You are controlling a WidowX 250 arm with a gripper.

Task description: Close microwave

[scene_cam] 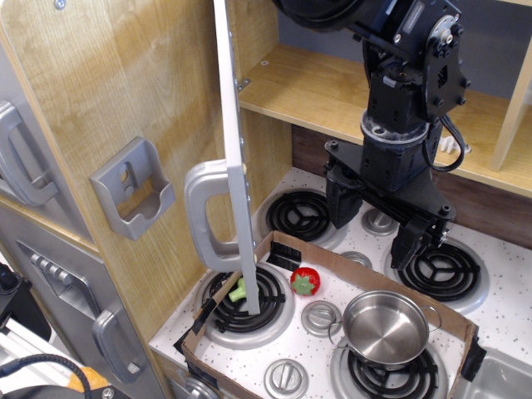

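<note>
The microwave (236, 158) door sticks out over the worktop's (515, 307) left edge. One pot (386, 328), one strawberry (305, 281). Robot fingers (378, 223) look open.

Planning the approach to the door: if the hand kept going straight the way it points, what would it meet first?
The hand points down, so likely the white stovetop between the back burners; depth is unclear. The open microwave door hangs off to its side.

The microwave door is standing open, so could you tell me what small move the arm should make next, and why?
Probably swing the gripper left toward the microwave door. The door stands edge-on, wide open, its handle facing away from the arm, and the gripper hangs over the stove's back burners, apart from it.
</note>
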